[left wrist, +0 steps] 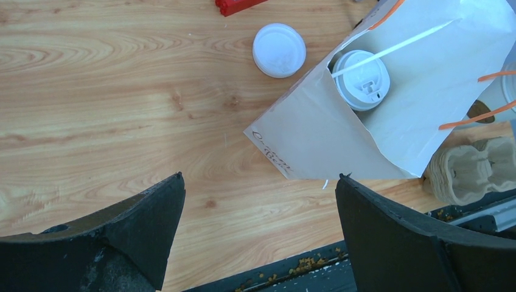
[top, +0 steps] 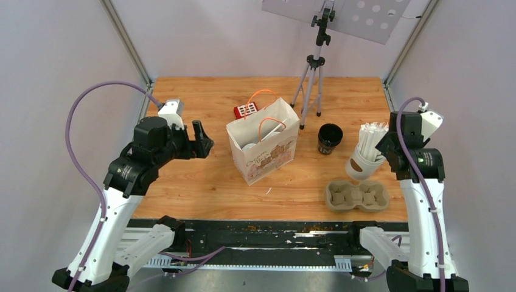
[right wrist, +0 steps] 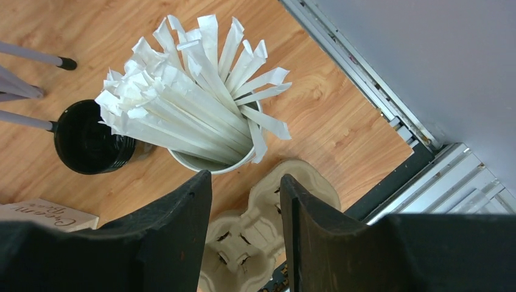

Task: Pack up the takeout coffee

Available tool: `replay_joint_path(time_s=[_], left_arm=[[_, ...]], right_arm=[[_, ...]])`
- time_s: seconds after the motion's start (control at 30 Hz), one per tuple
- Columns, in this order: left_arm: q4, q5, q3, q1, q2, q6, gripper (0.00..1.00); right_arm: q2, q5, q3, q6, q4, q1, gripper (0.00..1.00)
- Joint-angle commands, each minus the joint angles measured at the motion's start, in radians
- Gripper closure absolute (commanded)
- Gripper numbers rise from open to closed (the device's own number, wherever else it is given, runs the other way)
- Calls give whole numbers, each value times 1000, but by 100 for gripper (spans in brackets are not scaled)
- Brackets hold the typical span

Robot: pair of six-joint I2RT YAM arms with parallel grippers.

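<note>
a white paper bag (top: 263, 149) with orange handles and printed lettering stands open near the middle of the wooden counter (top: 182, 182). the left wrist view looks down into its mouth, where a lidded coffee cup (left wrist: 362, 79) sits upright inside against the bag's wall, its white sip lid facing up. a loose white lid (left wrist: 279, 50) lies flat on the counter just beyond the bag, near a small red object (top: 246, 110).

to the right of the bag, apart from it, a black cup (top: 330, 138) stands upright with no lid on it; whether it holds anything cannot be told. further right is a white cup of paper-wrapped straws (top: 367, 152), and just in front of that a grey-brown cardboard cup tray (top: 357, 196) with its wells bare. a tripod (top: 311, 79) stands at the back of the counter.

the left end effector (left wrist: 258, 182) is spread wide with nothing between its fingers, over bare wood to the left of the bag and not touching it. the right end effector (right wrist: 246, 176) is above the tray and the straw cup at the counter's right side, its fingers parted by only a narrow gap and holding nothing.
</note>
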Motion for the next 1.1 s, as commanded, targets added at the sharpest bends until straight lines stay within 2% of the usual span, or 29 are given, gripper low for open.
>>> replay_joint_path(time_s=[0.0,0.27,0.57,0.77,1.0,1.07], left_arm=[[45,28,0,-2,3,-1,0],[42,17,-3,-2,-2,12,0],[15,1,0,-2,-13,24,0],[18,-6,-7,-5,-15,30,0],[19,-9,-11,-7,-16,36,0],[21,-10,-13,-8,-16,33,0]], right_arm=[[10,-11,-57,-38,119,-2,55],[26,62,-141,-63,173,-36,56],[44,57,-191,-49,212,-39,60],[38,51,-200,-17,184,-54,72],[15,22,-168,-35,176,-59,100],[9,13,-148,-40,172,-59,100]])
